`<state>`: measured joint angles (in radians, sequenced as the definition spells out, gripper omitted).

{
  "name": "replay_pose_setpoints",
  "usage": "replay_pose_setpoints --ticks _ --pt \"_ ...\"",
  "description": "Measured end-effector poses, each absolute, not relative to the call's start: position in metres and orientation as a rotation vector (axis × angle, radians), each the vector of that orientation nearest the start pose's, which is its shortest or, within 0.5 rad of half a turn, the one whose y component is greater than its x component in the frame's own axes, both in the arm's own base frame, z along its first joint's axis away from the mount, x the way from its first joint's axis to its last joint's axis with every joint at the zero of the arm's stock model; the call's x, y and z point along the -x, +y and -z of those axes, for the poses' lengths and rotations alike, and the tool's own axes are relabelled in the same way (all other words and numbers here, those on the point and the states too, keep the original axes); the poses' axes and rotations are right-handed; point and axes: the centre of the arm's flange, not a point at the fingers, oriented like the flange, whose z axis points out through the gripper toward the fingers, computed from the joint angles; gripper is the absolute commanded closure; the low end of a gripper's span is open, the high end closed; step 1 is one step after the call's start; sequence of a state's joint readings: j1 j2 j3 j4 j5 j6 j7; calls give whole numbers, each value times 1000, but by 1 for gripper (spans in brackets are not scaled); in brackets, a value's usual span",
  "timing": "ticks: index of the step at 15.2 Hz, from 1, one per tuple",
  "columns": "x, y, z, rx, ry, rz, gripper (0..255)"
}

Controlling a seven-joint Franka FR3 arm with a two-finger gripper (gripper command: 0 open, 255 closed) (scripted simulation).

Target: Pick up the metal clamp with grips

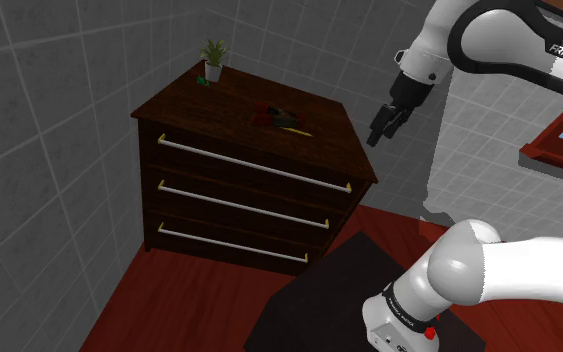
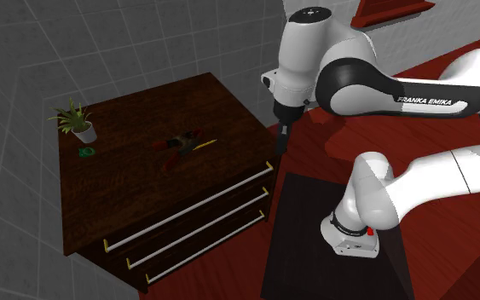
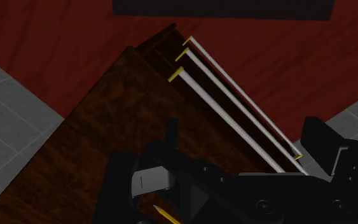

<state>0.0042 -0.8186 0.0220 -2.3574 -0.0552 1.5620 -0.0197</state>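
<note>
The clamp [image 1: 275,117] [image 2: 181,145], dark with red grips, lies near the middle of a dark wooden dresser's top [image 1: 219,105] [image 2: 135,183] [image 3: 101,114], with a thin yellow piece [image 1: 295,130] [image 2: 205,144] beside it. My black gripper [image 1: 380,128] [image 2: 280,141] [image 3: 246,137] hangs in the air off the dresser's corner, to the right of the clamp in both exterior views and apart from it. Its fingers [image 3: 320,141] stand apart, open, with nothing between them. A yellow tip [image 3: 165,214] peeks out past the hand's body.
A small potted plant [image 1: 213,58] [image 2: 76,121] and a little green object [image 1: 201,80] [image 2: 86,152] sit at the dresser's far corner. Three drawers carry long pale handles [image 1: 254,168] [image 2: 191,209] [image 3: 234,108]. My dark stand [image 1: 319,295] [image 2: 315,256] rests on the red floor; grey tiled walls surround.
</note>
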Motion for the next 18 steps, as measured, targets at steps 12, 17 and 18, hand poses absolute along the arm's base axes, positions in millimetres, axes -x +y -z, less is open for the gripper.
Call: replay_pose_setpoints --ticks 12,17,18 --pt "-419 -21 -569 3192 -201 42 0" --pt "-484 -27 -550 3180 -271 45 0" --pt "-496 -27 -545 3177 -285 45 0"
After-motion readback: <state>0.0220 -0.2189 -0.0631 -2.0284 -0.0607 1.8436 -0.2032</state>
